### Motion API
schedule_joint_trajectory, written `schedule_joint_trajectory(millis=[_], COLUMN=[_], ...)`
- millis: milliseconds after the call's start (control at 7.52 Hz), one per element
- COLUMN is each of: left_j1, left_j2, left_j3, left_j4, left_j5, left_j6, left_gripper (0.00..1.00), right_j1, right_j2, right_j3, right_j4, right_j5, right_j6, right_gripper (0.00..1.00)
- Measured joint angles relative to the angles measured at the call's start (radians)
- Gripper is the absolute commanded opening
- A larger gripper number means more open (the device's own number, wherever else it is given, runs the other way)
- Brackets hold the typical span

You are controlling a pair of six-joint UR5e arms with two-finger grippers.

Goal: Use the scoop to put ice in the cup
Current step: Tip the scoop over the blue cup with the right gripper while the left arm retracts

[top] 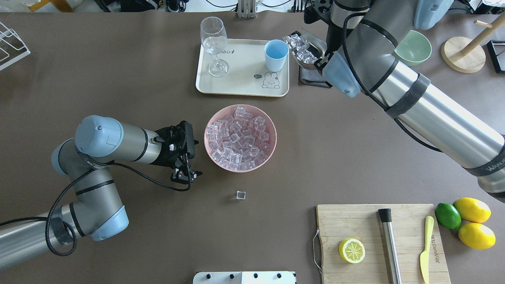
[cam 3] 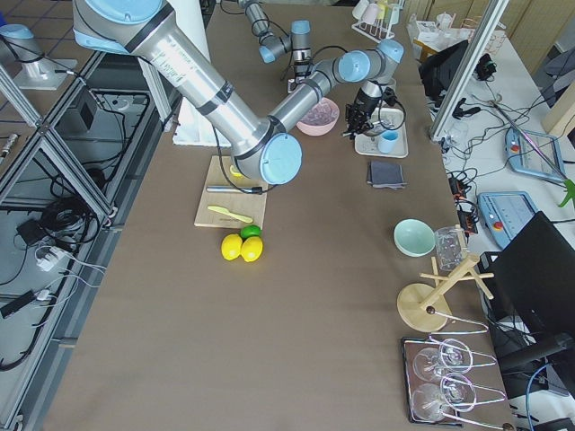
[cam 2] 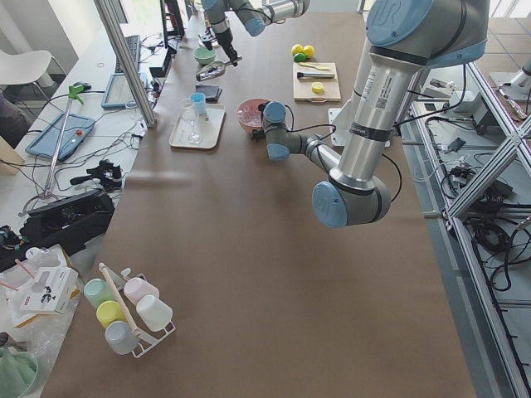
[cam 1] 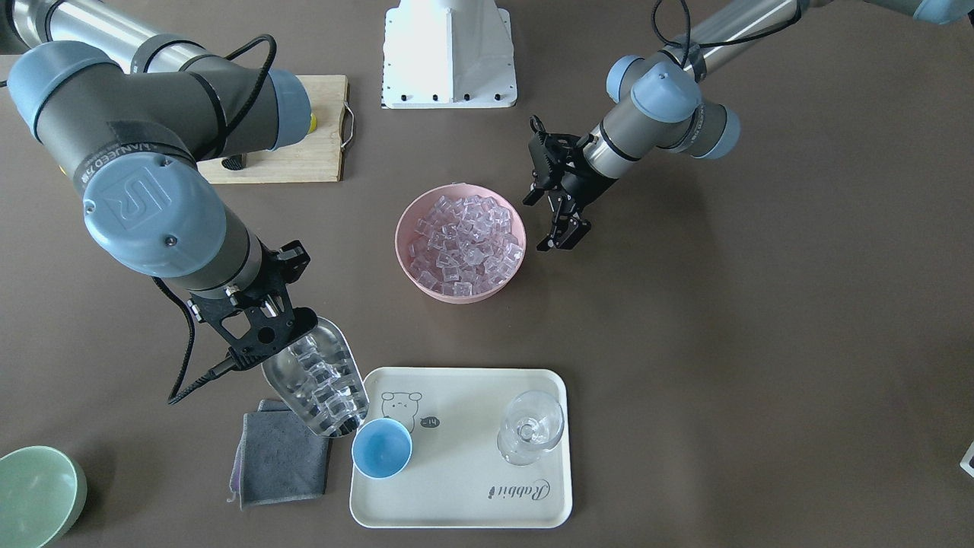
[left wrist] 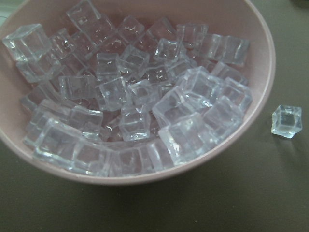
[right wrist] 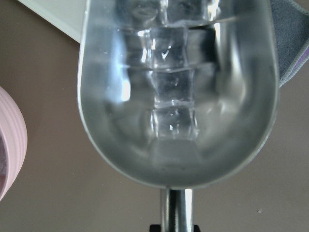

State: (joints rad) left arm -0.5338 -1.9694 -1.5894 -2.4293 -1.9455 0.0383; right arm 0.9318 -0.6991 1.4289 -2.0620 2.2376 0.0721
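My right gripper [cam 1: 266, 335] is shut on the handle of the steel scoop [cam 1: 316, 380]. The scoop holds several ice cubes [cam 1: 326, 392] and is held open side up, its lip just beside the rim of the light-blue cup [cam 1: 382, 449]. The cup stands on the cream tray [cam 1: 456, 495], and its inside shows plain blue. The right wrist view shows cubes lined along the scoop's trough [right wrist: 174, 96]. A pink bowl [cam 1: 403, 251] heaped with ice [cam 1: 464, 243] sits mid-table. My left gripper [cam 1: 564, 236] hovers open and empty beside the bowl, apart from it.
One loose ice cube [top: 241, 195] lies on the table near the bowl. A stemmed glass [cam 1: 530, 426] stands on the tray. A grey cloth [cam 1: 278, 457] lies under the scoop. A pale-green bowl [cam 1: 34, 495] and a cutting board [top: 375, 260] with lemon, knife and steel cylinder stand on my right.
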Motion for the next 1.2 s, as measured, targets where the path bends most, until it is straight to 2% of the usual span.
schedule_joint_trajectory(millis=[399, 665, 797, 1063, 1196], left_j1=[-0.035, -0.064, -0.071, -0.090, -0.120], left_j2=[0.031, 0.059, 0.079, 0.105, 0.113], left_j3=[-0.013, -0.029, -0.075, -0.223, -0.265], left_j4=[0.005, 0.018, 0.070, 0.274, 0.337], left_j5=[-0.066, -0.106, -0.113, -0.116, -0.117], left_j6=[-0.001, -0.001, -0.001, -0.001, -0.003], left_gripper=[0.98, 0.98, 0.98, 0.98, 0.98], right_j1=[0.002, 0.004, 0.006, 0.010, 0.011], right_j2=[0.131, 0.173, 0.202, 0.266, 0.291], right_j3=[-0.168, -0.216, -0.246, -0.311, -0.344], right_j4=[-0.152, -0.241, -0.281, -0.327, -0.336], right_j5=[-0.054, -0.085, -0.105, -0.154, -0.176], right_j6=[-0.176, -0.249, -0.281, -0.327, -0.351], right_gripper=[0.00, 0.00, 0.00, 0.00, 0.00])
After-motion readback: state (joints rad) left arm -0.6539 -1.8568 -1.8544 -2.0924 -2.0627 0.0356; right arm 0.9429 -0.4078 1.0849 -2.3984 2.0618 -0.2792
